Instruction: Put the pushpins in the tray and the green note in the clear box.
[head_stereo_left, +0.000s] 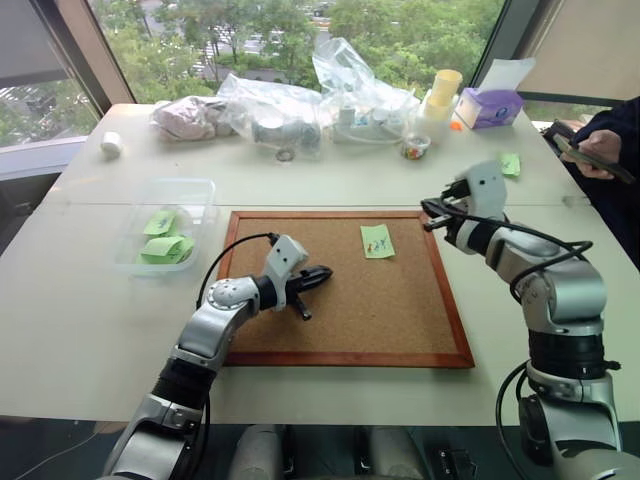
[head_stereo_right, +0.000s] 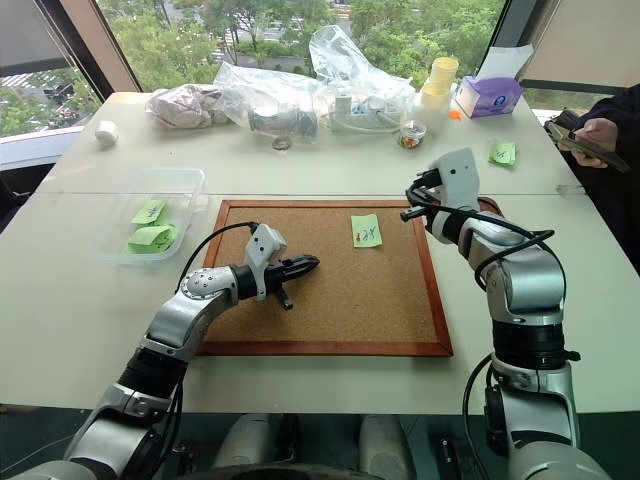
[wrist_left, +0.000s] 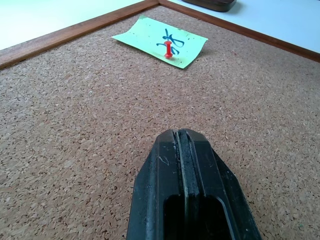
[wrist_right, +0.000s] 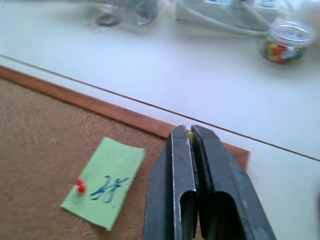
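Pale surface (head_stereo_left: 90, 300) under me carries the cork board (head_stereo_left: 400, 320). My right pincer (wrist_right: 191, 137) hangs above the board's far right corner, fingers pressed together with a yellowish speck wedged at their tips; I cannot tell what. My left pincer (wrist_left: 181, 137) is closed and empty over bare cork. Between them lies the green note (head_stereo_left: 377, 241), blue-scribbled, pinned flat by a red pushpin (wrist_left: 168, 50). The clear box (head_stereo_left: 190, 190) sits well left of the board, holding folded green notes (head_stereo_left: 165, 248).

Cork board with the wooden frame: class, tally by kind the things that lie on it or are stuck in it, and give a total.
Square light-green paper note: 1
Red pushpin, stuck through that note: 1
Total on the wood-framed cork board: 2
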